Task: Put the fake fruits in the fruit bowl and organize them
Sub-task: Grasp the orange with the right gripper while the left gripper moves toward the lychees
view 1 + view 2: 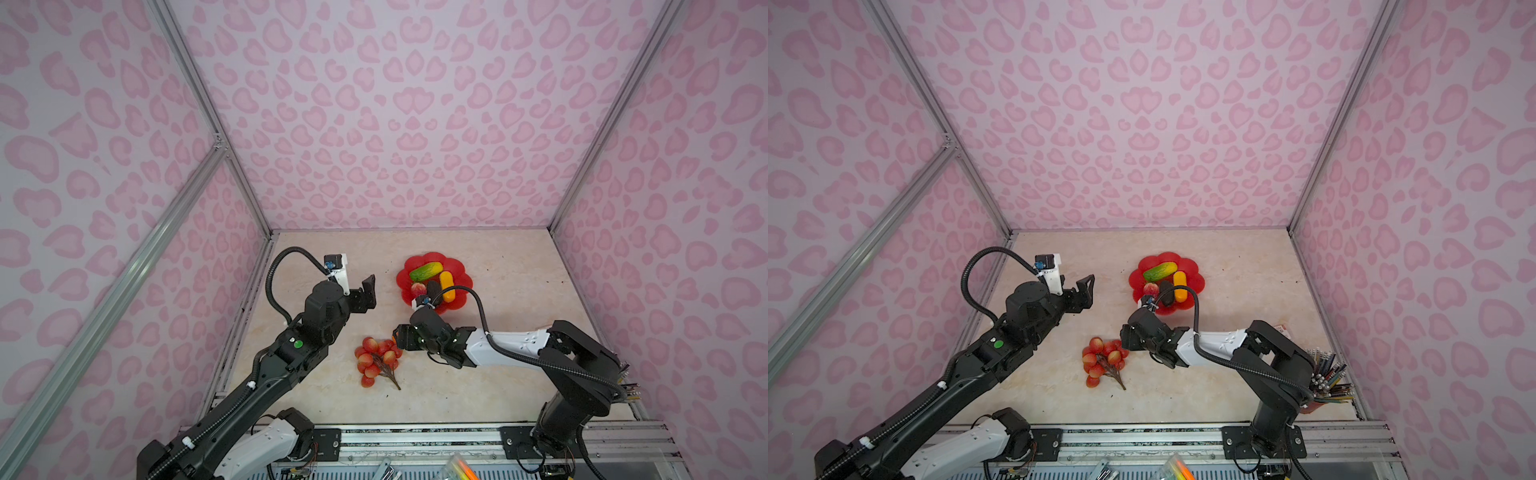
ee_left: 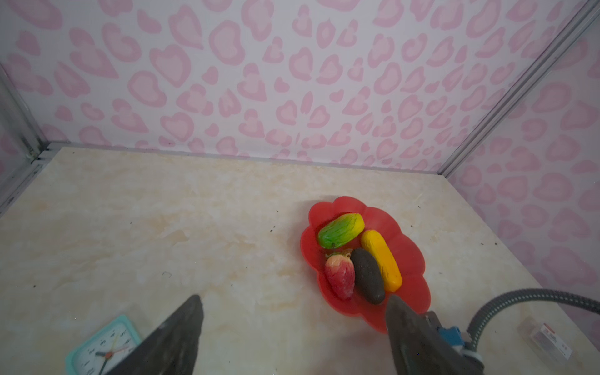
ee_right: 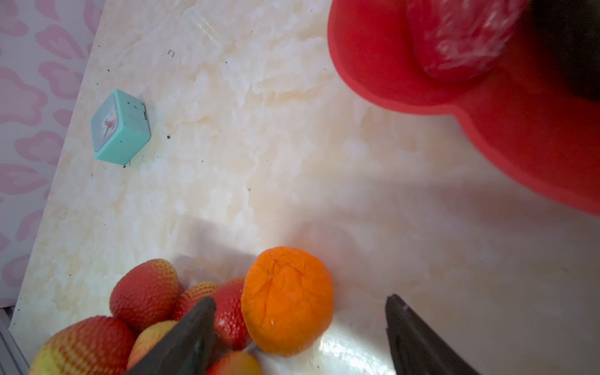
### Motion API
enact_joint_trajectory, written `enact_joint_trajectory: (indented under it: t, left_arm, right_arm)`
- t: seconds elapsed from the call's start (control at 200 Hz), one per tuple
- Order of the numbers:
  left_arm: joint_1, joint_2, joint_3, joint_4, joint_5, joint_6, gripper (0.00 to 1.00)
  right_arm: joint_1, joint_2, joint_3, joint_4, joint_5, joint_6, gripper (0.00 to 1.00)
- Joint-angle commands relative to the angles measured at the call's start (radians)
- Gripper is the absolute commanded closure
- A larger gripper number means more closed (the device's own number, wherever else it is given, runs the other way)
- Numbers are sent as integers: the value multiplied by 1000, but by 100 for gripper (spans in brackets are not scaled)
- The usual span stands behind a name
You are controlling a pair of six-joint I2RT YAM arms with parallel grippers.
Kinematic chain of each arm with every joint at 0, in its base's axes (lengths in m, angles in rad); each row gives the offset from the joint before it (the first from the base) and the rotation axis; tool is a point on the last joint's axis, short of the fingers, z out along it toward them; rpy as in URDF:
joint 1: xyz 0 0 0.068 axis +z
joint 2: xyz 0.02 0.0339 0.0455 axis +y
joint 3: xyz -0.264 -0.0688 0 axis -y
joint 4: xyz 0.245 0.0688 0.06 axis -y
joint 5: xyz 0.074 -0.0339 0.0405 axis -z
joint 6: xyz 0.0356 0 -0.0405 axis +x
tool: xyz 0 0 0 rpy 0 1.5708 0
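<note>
Right gripper (image 3: 300,302): jaws apart, empty, aimed at the wrinkled orange plastic tangerine (image 3: 287,300).
Tangerine location: on the cream marbled tabletop (image 2: 162,227), touching the red plastic grape bunch (image 1: 376,359).
Left gripper (image 2: 293,300): jaws apart, empty.
Glossy red flower-shaped fruit bowl (image 2: 414,259): holds four fruits.
Technique: centre the tangerine between the jaws, clear the grapes, close gently on its widest part.
Markings: print on the teal square clock (image 2: 104,347) is illegible.

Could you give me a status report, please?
Left gripper, right gripper open, empty. Four fruits in red bowl; tangerine, grape bunch on table. Bunch crowds tangerine.
</note>
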Motion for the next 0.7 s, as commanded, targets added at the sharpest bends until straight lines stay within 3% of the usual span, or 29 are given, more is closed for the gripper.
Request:
enact_joint_trajectory:
  t: [0.0,0.17,0.47,0.695]
  left_arm:
    - [2,-73,-58,-69,-3,-62,10]
    - [2,-165,-144,-181,44,-129,10]
    - [2,-293,-263,-252,100,-224,10]
    - [2,-339,-296,-277,155,-236,10]
  right_arm:
    - [2,45,17,41,-34,33,19]
    - [2,108,36,74,-50,49,27]
    - [1,54,38,54,-36,23,64]
    - [-26,-157,91,-169,151,-84,66]
